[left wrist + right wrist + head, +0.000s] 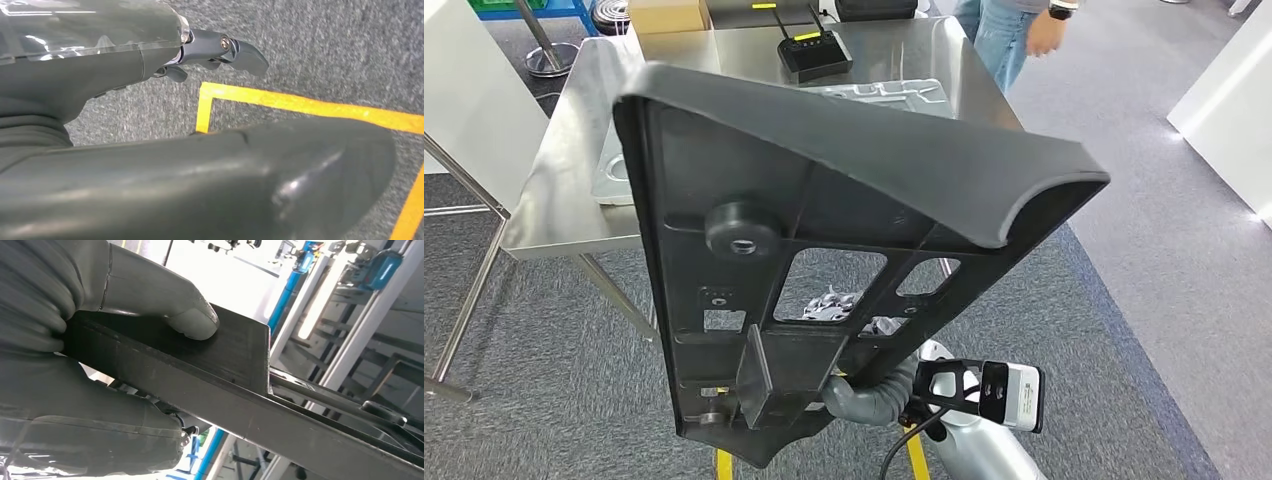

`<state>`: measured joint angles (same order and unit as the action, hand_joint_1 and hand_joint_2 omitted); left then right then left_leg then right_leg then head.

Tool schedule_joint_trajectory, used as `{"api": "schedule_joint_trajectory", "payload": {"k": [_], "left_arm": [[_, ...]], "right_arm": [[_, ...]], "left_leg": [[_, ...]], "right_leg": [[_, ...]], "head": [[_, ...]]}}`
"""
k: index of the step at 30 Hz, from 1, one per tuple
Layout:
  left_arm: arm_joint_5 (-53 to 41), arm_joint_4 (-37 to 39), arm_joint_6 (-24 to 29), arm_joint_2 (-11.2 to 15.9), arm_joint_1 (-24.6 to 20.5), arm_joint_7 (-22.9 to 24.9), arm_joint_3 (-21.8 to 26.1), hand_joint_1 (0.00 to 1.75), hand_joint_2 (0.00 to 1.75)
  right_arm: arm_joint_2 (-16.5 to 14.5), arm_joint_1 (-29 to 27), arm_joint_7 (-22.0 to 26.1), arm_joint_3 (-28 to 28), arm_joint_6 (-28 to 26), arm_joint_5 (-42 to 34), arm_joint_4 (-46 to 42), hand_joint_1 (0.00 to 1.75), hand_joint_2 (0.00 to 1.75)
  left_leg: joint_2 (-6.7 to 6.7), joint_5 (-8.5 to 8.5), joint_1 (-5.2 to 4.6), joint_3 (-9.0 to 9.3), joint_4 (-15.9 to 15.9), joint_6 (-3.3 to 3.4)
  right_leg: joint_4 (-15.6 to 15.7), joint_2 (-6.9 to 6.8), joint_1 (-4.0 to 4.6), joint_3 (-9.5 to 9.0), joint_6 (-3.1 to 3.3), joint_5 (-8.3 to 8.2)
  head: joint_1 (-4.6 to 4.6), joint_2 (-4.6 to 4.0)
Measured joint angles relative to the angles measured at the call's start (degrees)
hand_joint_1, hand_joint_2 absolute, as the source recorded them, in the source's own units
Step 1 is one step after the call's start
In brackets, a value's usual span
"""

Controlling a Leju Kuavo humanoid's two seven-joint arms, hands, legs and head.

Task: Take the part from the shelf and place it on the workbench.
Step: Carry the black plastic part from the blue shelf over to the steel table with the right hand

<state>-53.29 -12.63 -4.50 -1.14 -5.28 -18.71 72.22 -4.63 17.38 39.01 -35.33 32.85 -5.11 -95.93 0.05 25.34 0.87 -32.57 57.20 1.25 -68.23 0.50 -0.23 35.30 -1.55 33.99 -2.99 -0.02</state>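
A large black moulded part point(824, 200), ribbed on its underside w/ cut-out windows and a round boss, is held up in the air close to the robot, tilted, its curved lip uppermost at the far right. It hangs over grey carpet, on the near side of the steel worktop point(574, 170) and not touching it. The right hand point(75, 340) clamps a flat tab at the part's near, lower end: the wrist view shows the thick grey thumb point(190, 320) pressed on the tab's dark face, w/ the rest of the hand wrapped beneath. In the head view, the right arm point(969, 440) comes up from the near edge, a black-and-white wrist camera point(994, 392) beside it. The left hand point(220, 52) hangs low over the carpet, holding nothing, dark fingers point(247, 56) loosely bent and apart, near a yellow floor line point(300, 105). On the worktop beyond the part: a black box w/ two antennas point(812, 55) toward the far side, a pale metal pressing point(894, 95) just nearer, partly hidden, and the same pale piece point(614, 180) showing again at the left edge. A cardboard box point(667, 14) sits at the far end. A person in jeans point(1009, 40) stands at the worktop's far right corner.
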Motion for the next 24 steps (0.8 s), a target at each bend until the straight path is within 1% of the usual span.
{"api": "schedule_joint_trajectory", "payload": {"k": [1, 2, 3, 4, 5, 6, 7, 8, 9, 11, 12, 13, 14, 15, 16, 17, 18, 19, 20, 21, 22, 23, 24], "left_arm": [[0.1, 0.0, -0.1, 0.1, 0.0, 0.0, 0.0, 0.00, 0.00], [0.2, 0.0, -0.2, 0.2, 0.1, 0.0, 0.0, 0.00, 0.00], [0.3, 0.0, -0.3, 0.3, 0.2, 0.0, 0.0, 0.00, 0.00], [0.3, 0.0, -0.4, 0.4, 0.3, 0.0, 0.0, 0.00, 0.00], [0.4, 0.0, -0.5, 0.5, 0.3, 0.1, 0.1, 0.00, 0.00], [0.4, 0.0, -0.5, 0.6, 0.3, 0.2, 0.1, 0.00, 0.00], [0.4, 0.0, -0.6, 0.7, 0.2, 0.3, 0.1, 0.00, 0.00], [0.3, 0.0, -0.6, 0.8, 0.2, 0.3, 0.1, 0.00, 0.00], [0.2, 0.0, -0.5, 0.8, 0.2, 0.4, 0.1, 0.00, 0.00], [0.0, 0.0, -0.5, 1.0, 0.1, 0.4, 0.1, 0.00, 0.00], [-0.1, 0.0, -0.4, 1.0, 0.0, 0.4, 0.1, 0.00, 0.00], [-0.1, 0.0, -0.4, 1.0, 0.0, 0.4, 0.1, 0.00, 0.00], [-0.1, 0.0, -0.4, 1.1, -0.1, 0.4, 0.1, 0.00, 0.00], [-0.1, 0.0, -0.3, 1.1, -0.1, 0.4, 0.1, 0.00, 0.00], [-0.1, 0.0, -0.3, 1.2, 0.0, 0.4, 0.1, 0.00, 0.00], [-0.1, 0.0, -0.3, 1.2, 0.1, 0.4, 0.1, 0.00, 0.00], [-0.1, 0.0, -0.3, 1.2, 0.1, 0.4, 0.1, 0.00, 0.00], [-0.1, 0.0, -0.2, 1.2, 0.2, 0.4, 0.1, 0.00, 0.00], [-0.1, 0.0, -0.2, 1.2, 0.1, 0.4, 0.1, 0.00, 0.00], [-0.1, 0.0, -0.1, 1.2, 0.1, 0.4, 0.1, 0.00, 0.00], [-0.1, 0.0, -0.1, 1.2, 0.1, 0.4, 0.1, 0.00, 0.00], [-0.1, 0.0, 0.0, 1.2, 0.0, 0.3, 0.1, 0.00, 0.00], [-0.1, 0.0, 0.0, 1.1, 0.0, 0.3, 0.1, 0.00, 0.00]], "right_arm": [[0.0, -0.2, 0.0, 0.0, -0.1, 0.2, 0.0, 1.75, 1.75], [0.0, -0.4, 0.0, 0.0, -0.2, 0.4, 0.0, 1.75, 1.75], [0.0, -0.6, 0.0, 0.0, -0.5, 0.8, 0.0, 1.75, 1.75], [0.0, -0.6, 0.0, 0.0, -1.0, 1.1, -0.2, 1.75, 1.75], [0.0, -0.6, 0.0, 0.0, -1.7, 1.4, -0.4, 1.75, 1.75], [0.0, -0.5, 0.0, 0.0, -2.4, 1.6, -0.7, 1.75, 1.75], [0.0, -0.5, 0.0, 0.0, -3.1, 1.6, -1.0, 1.75, 1.75], [0.0, -0.5, 0.0, -0.1, -3.7, 1.6, -1.3, 1.75, 1.75], [0.0, -0.5, 0.0, -0.1, -4.2, 1.6, -1.6, 1.75, 1.75], [0.0, -0.5, 0.0, -0.1, -4.7, 1.6, -2.2, 1.75, 1.75], [0.0, -0.4, 0.0, -0.1, -4.8, 1.6, -2.5, 1.75, 1.75], [0.0, -0.4, 0.0, -0.1, -4.9, 1.5, -2.7, 1.75, 1.75], [0.0, -0.3, 0.0, -0.1, -5.0, 1.4, -2.8, 1.75, 1.75], [0.0, -0.3, 0.0, -0.1, -5.0, 1.2, -2.9, 1.75, 1.75], [0.0, -0.3, 0.0, -0.1, -4.9, 1.0, -2.9, 1.75, 1.75], [0.1, -0.3, 0.0, -0.1, -4.8, 0.8, -2.9, 1.75, 1.75], [0.1, -0.3, 0.0, -0.1, -4.6, 0.6, -2.9, 1.75, 1.75], [0.1, -0.3, 0.0, -0.1, -4.4, 0.4, -2.9, 1.75, 1.75], [0.2, -0.3, 0.0, 0.0, -4.1, 0.2, -2.9, 1.75, 1.75], [0.2, -0.3, 0.0, 0.0, -3.9, 0.1, -2.9, 1.75, 1.75], [0.3, -0.3, 0.0, 0.1, -3.7, 0.0, -2.9, 1.75, 1.75], [0.4, -0.3, 0.0, 0.1, -3.6, 0.0, -2.9, 1.75, 1.75], [0.4, -0.3, 0.0, 0.2, -3.6, 0.0, -2.9, 1.75, 1.75]], "left_leg": [[-0.01, 0.28, -0.03, 0.25, 0.0, 0.08], [-0.03, 0.60, -0.05, 0.59, 0.0, 0.08], [-0.08, 0.97, -0.05, 1.04, 0.0, 0.03], [-0.15, 1.37, -0.06, 1.64, 0.0, -0.08], [-0.20, 1.84, -0.07, 2.28, 0.0, -0.23], [-0.24, 2.33, -0.18, 2.81, 0.0, -0.48], [-0.29, 2.75, -0.28, 3.12, 0.0, -0.77], [-0.30, 3.09, -0.33, 3.27, 0.0, -1.09], [-0.28, 3.32, -0.37, 3.33, -0.1, -1.42], [-0.18, 3.73, -0.28, 3.80, -0.3, -2.01], [-0.15, 4.26, -0.25, 3.78, 0.4, -2.26], [-0.14, 5.27, -0.22, 3.12, 2.3, -2.50], [-0.16, 6.70, -0.13, 1.54, 5.5, -2.71], [-0.16, 8.28, -0.12, -0.74, 9.6, -2.94], [-0.16, 9.45, -0.09, -3.26, 13.6, -3.15], [-0.16, 9.61, -0.08, -5.31, 16.2, -3.30], [-0.15, 8.46, -0.07, -6.36, 16.6, -3.37], [-0.15, 6.08, -0.06, -6.22, 14.5, -3.36], [-0.14, 2.99, -0.04, -5.07, 10.6, -3.26], [-0.14, 0.64, -0.09, -3.56, 6.6, -3.09], [-0.16, -0.86, -0.19, -2.23, 3.2, -2.81], [-0.18, -1.36, -0.30, -1.45, 1.4, -2.49], [-0.21, -1.01, -0.42, -1.17, 0.9, -2.14]], "right_leg": [[-3.9, -0.02, -0.10, 2.65, -0.12, 0.95], [-6.1, -0.04, -0.16, 4.53, -0.19, 0.75], [-6.0, -0.07, -0.20, 5.32, -0.18, -0.69], [-3.4, -0.12, -0.21, 4.83, -0.05, -3.25], [0.7, -0.18, -0.18, 3.49, 0.22, -6.31], [4.7, -0.25, -0.02, 2.01, 0.58, -8.54], [7.8, -0.32, 0.13, 0.83, 0.91, -9.91], [9.5, -0.34, 0.32, 0.18, 1.22, -10.33], [10.0, -0.30, 0.48, 0.00, 1.48, -9.94], [10.6, -0.14, 0.34, -0.43, 1.96, -9.66], [10.9, -0.14, 0.18, -0.92, 2.28, -9.51], [11.3, -0.19, 0.00, -1.49, 2.56, -9.37], [11.5, -0.26, -0.09, -2.05, 2.80, -9.15], [11.6, -0.31, -0.09, -2.45, 2.99, -8.85], [11.6, -0.29, -0.08, -2.78, 3.06, -8.54], [11.6, -0.22, -0.06, -3.14, 3.06, -8.19], [11.6, -0.13, -0.06, -3.58, 3.00, -7.82], [11.5, -0.04, -0.06, -4.16, 2.91, -7.39], [11.5, 0.03, -0.07, -4.82, 2.77, -6.89], [11.4, 0.05, -0.01, -5.41, 2.57, -6.40], [11.3, 0.12, 0.08, -5.81, 2.31, -5.96], [11.3, 0.17, 0.17, -6.02, 2.03, -5.63], [11.3, 0.23, 0.24, -6.06, 1.74, -5.42]], "head": [[0.00, 0.00], [0.00, 0.00], [0.00, 0.00], [0.00, 0.00], [0.00, 0.00], [0.00, 0.00], [0.00, 0.00], [0.01, 0.00], [0.01, 0.00], [0.01, 0.00], [-0.01, 0.00], [-0.02, 0.00], [-0.03, 0.00], [-0.04, 0.00], [-0.04, 0.00], [-0.04, 0.00], [-0.04, 0.00], [-0.04, 0.00], [-0.04, 0.00], [-0.04, 0.00], [-0.04, 0.00], [-0.03, 0.00], [-0.03, 0.00]]}}
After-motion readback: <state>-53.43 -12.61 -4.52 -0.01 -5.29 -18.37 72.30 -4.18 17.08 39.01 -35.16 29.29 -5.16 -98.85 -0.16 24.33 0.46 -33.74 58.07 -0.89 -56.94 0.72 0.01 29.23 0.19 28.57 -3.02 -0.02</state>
